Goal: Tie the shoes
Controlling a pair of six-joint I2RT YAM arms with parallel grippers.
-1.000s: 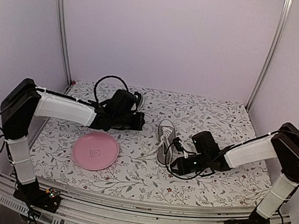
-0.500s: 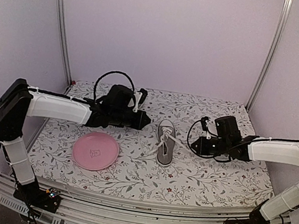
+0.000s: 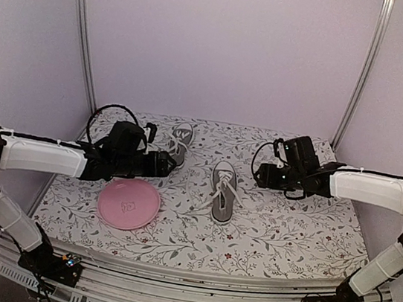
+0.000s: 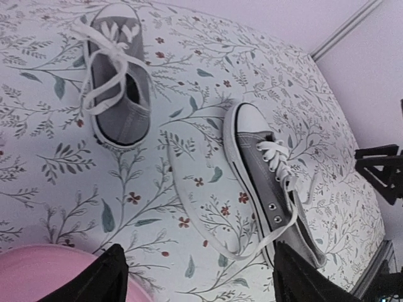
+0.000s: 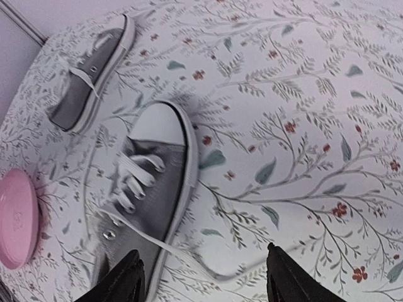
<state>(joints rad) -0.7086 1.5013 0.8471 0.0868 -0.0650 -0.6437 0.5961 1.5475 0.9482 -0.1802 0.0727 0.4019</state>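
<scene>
The near shoe [image 3: 223, 192] lies mid-table between the left gripper [image 3: 170, 165] and the right gripper [image 3: 257, 175]. Both grippers are spread wide with nothing in them. The shoe's loose laces [image 5: 141, 165] trail over the cloth on either side and cross any low path to it. To the right and near, the table [image 3: 288, 231] is bare cloth. The far shoe [image 3: 180, 139] blocks the far left, just beyond the left gripper. The pink plate [image 3: 129, 204] sits near left, perhaps partly under that wrist.
</scene>
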